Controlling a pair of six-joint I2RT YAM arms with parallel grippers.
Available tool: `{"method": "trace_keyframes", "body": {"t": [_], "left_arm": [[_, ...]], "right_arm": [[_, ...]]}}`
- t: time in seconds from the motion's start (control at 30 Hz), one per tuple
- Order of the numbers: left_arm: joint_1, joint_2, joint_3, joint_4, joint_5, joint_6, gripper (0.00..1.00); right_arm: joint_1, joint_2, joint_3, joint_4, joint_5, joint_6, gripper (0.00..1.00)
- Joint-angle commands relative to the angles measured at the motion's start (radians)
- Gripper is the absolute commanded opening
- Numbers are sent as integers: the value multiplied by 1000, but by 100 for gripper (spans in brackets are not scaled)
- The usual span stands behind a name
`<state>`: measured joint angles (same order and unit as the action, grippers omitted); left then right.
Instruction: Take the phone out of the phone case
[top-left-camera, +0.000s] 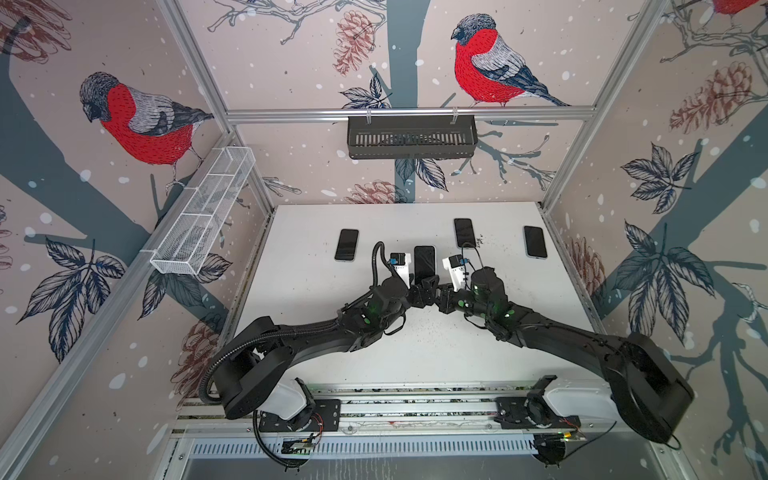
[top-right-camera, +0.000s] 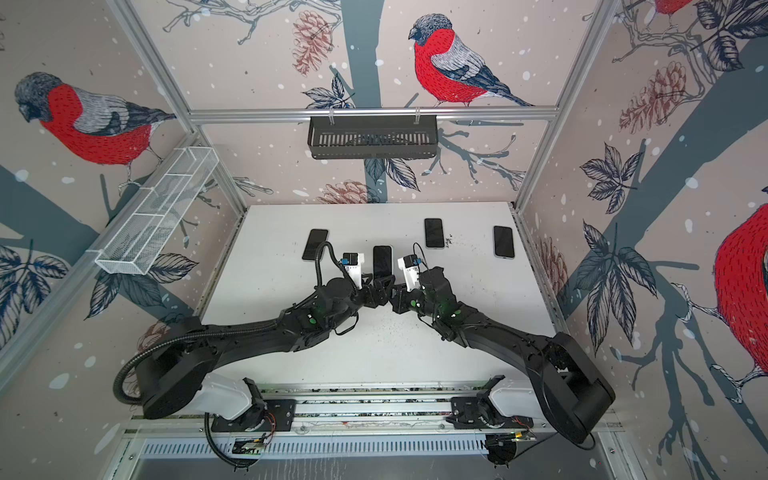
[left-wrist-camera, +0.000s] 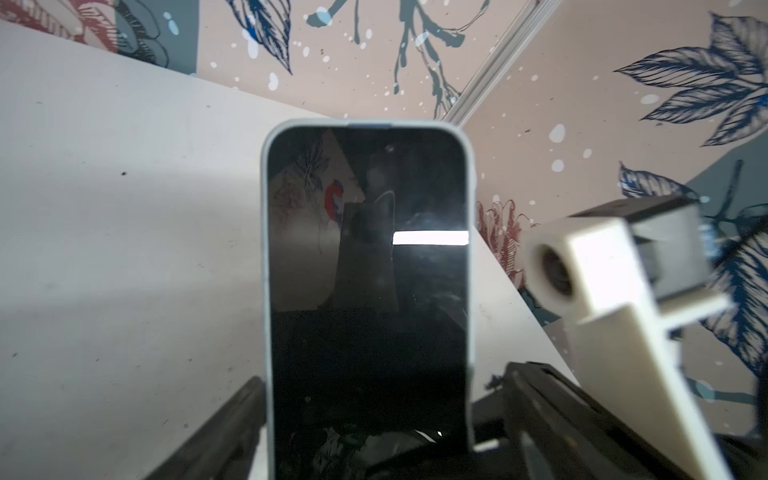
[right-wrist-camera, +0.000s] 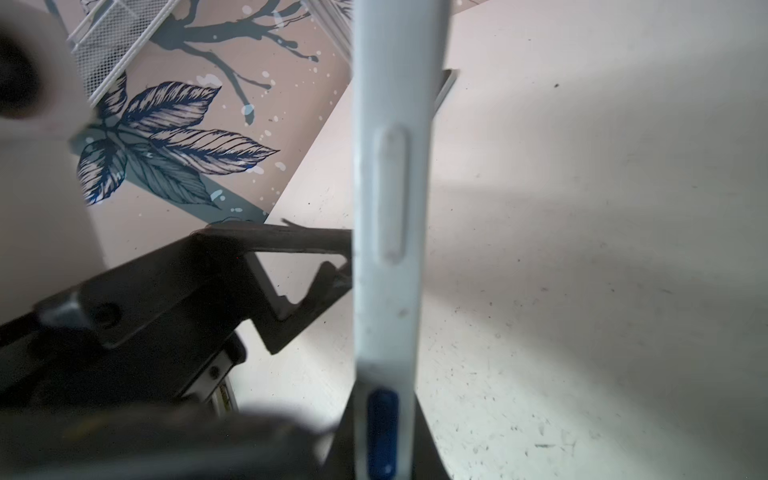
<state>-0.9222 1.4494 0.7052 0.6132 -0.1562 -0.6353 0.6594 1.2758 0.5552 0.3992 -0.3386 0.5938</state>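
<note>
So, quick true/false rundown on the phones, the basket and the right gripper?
1. Three phones lie flat on the table. True.
2. The raised phone is out of its case. False: the pale case wraps its edges.
3. The right gripper is shut on the raised phone. True.
4. The raised phone's screen is lit. False: it is dark, showing only reflections.
5. The black basket sits on the table. False: it hangs from the back rail.
</note>
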Motion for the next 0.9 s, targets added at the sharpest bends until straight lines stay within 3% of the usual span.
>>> {"method": "trace_keyframes", "body": {"t": [0.0, 0.23, 0.4, 0.47, 0.63, 0.87], "left_arm": [[-1, -23, -1, 103, 47, 33, 99], [28, -108, 37, -72, 123, 128, 99], [115, -169, 66, -207, 316, 227, 99], [128, -194, 92, -296, 356, 320, 99], [171, -268, 140, -461, 408, 478, 99], [253, -340, 198, -541, 609, 611, 97]], "right_arm": [[-3, -39, 3, -14, 51, -59, 1], [-25, -206, -52, -16, 97, -286, 1], [-33, -343, -170, 143, 94, -477, 0], [-44, -378, -196, 179, 91, -548, 0], [-140, -360, -200, 237, -93, -564, 0], [-176, -282, -182, 259, -280, -598, 1]]}}
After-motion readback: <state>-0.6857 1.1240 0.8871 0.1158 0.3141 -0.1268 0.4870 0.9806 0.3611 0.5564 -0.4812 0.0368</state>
